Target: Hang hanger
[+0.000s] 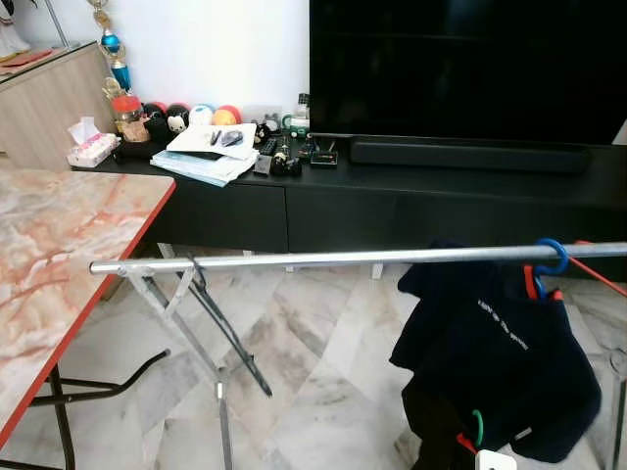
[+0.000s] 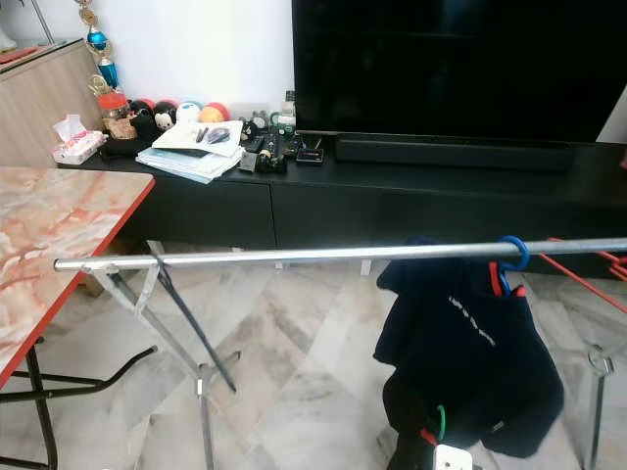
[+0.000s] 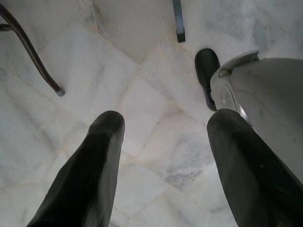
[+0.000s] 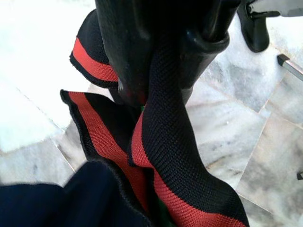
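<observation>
right fingers (image 4: 142,52) pinch black-red collar (image 4: 163,156), green hanger (image 1: 477,427) low; left fingers (image 3: 90,175) spread, empty; risk: hook misses rail (image 1: 343,258), snags hung shirt (image 1: 490,343).

Bright, even daylight throughout; head views sharp, the wrist views perhaps slightly soft.

A blue plastic hanger hook (image 1: 552,257) is looped over the silver metal rail (image 1: 343,258) of a folding drying rack, near the rail's right end. From it hangs a dark navy garment (image 1: 495,362) with small white lettering on the chest and a red-and-black striped knitted collar (image 4: 165,156), draping down toward the pale marble floor. A green hanger hook (image 1: 477,428) shows low against the fabric.
</observation>
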`<state>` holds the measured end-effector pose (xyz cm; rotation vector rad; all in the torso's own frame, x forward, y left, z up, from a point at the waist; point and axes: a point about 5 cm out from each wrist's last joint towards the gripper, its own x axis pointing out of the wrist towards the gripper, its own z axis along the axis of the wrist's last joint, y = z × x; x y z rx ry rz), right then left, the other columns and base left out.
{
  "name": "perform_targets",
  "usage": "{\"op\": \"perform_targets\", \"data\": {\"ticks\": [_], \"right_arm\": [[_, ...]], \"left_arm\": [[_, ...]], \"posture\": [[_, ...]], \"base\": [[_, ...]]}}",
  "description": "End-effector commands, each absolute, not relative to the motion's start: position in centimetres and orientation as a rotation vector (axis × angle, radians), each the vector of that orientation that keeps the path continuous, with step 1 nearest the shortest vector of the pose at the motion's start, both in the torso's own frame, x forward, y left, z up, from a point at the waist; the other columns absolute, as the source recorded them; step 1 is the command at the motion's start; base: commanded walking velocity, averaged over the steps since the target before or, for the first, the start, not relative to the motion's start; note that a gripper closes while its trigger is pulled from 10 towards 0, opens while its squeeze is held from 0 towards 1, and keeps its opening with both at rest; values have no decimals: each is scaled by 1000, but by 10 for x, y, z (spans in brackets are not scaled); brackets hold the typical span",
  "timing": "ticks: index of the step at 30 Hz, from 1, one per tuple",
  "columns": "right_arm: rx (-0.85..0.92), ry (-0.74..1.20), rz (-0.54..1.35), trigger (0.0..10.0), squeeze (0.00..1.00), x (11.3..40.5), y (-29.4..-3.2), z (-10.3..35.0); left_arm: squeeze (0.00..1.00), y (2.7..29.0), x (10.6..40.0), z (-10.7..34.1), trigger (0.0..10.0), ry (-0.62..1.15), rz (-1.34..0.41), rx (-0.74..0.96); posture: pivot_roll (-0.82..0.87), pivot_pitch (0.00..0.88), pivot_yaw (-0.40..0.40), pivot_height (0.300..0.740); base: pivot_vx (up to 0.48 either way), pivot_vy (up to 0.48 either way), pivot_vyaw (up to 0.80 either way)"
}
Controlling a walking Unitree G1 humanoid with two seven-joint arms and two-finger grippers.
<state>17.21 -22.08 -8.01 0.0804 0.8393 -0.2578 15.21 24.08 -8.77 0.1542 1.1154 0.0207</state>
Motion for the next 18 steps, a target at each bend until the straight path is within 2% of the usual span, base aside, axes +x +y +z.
{"op": "perform_targets", "data": {"ticks": [1, 18], "right_arm": [[83, 837, -261, 10000, 0, 170, -221, -81], [84, 815, -280, 10000, 0, 176, -218, -78]], "left_arm": [[0, 243, 146, -90, 10000, 1136, 17, 168], [0, 244, 146, -89, 10000, 1135, 21, 167]], "posture": [[-63, 0, 50, 740], [-57, 0, 55, 740]], "base": [[-341, 0, 0], [-344, 0, 0]]}}
